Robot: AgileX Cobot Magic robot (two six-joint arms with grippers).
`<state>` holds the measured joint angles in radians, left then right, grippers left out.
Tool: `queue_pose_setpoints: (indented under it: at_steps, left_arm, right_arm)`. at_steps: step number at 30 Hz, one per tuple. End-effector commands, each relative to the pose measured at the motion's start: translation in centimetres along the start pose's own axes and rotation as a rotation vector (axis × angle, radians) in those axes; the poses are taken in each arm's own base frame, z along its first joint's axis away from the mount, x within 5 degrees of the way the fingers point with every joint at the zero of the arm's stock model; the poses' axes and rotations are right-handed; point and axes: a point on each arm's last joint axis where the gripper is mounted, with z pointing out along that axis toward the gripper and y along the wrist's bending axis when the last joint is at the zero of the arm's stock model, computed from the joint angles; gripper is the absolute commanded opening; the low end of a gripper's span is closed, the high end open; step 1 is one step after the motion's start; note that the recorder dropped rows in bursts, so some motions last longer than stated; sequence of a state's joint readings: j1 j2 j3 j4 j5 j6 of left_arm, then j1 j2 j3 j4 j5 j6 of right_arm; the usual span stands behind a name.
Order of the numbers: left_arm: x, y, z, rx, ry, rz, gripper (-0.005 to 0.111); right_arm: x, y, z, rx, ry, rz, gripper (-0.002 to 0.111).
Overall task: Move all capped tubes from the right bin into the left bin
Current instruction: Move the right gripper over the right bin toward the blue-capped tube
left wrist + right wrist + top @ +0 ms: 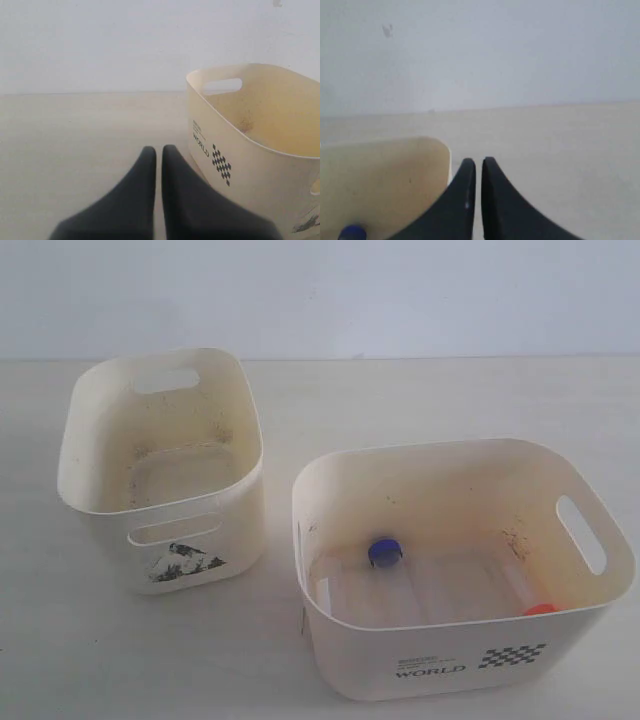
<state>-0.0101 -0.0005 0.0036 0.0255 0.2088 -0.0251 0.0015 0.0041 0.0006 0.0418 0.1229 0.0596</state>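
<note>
Left gripper [158,150] and right gripper [478,162] are both pinched closed on nothing, parked outside, so the capped tubes [385,552] just lie in the right bin [450,645] untouched.

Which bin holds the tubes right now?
The wider right bin, marked WORLD: a blue cap and an orange-red cap show inside. The narrower stickered left bin shows none.

Left gripper [159,150] matte black, smoothly tapered, right gripper [479,161] identical
</note>
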Motion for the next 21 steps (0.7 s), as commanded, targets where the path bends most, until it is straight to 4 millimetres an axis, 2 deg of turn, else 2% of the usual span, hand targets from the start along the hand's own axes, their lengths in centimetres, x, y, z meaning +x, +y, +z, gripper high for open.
queue_pose_setpoints:
  at_steps: [1, 4, 8, 11, 12, 13, 14, 15, 16, 17, 18, 21]
  left_arm:
    - [-0.2, 0.0, 0.0, 0.001, -0.009, -0.016, 0.004]
    - [-0.2, 0.0, 0.0, 0.001, -0.009, -0.016, 0.004]
    - [-0.2, 0.0, 0.0, 0.001, -0.009, -0.016, 0.004]
    - [-0.2, 0.0, 0.0, 0.001, -0.009, -0.016, 0.004]
    - [-0.2, 0.0, 0.0, 0.001, -0.009, -0.016, 0.004]
    - [-0.2, 0.0, 0.0, 0.001, -0.009, -0.016, 0.004]
    - [-0.2, 0.0, 0.0, 0.001, -0.009, -0.016, 0.004]
    - [-0.2, 0.0, 0.0, 0.001, -0.009, -0.016, 0.004]
    - [-0.2, 0.0, 0.0, 0.001, -0.009, -0.016, 0.004]
    - [-0.2, 0.0, 0.0, 0.001, -0.009, -0.016, 0.004]
    - [-0.2, 0.0, 0.0, 0.001, -0.009, -0.016, 0.004]
    - [-0.2, 0.0, 0.0, 0.001, -0.009, -0.016, 0.004]
  right_arm:
    - [-1.9, 0.1, -0.2, -0.009, -0.214, -0.012, 0.004]
    - [-3.4, 0.2, -0.7, -0.018, -0.38, -0.01, 0.004]
    - [-6.9, 0.4, -2.9, -0.071, -0.798, 0.073, 0.004]
    - [-10.7, 0.8, -4.3, -0.092, -0.85, 0.094, 0.004]
    - [-13.0, 1.1, -4.2, -0.082, -0.706, 0.095, 0.004]
    - [-13.8, 1.3, -3.7, -0.074, -0.607, 0.096, 0.004]
    - [-15.0, 1.5, -2.1, -0.044, -0.31, 0.096, 0.004]
    - [-15.3, 1.6, -1.5, -0.03, -0.17, 0.093, 0.004]
    - [-15.4, 1.7, 0.3, -0.001, 0.106, 0.092, 0.004]
    - [-15.2, 1.7, 1.2, 0.01, 0.21, 0.099, 0.004]
    - [-15.1, 1.8, 2.6, 0.028, 0.389, 0.131, 0.004]
    - [-14.7, 2.1, 4.9, 0.017, 0.531, 0.124, 0.004]
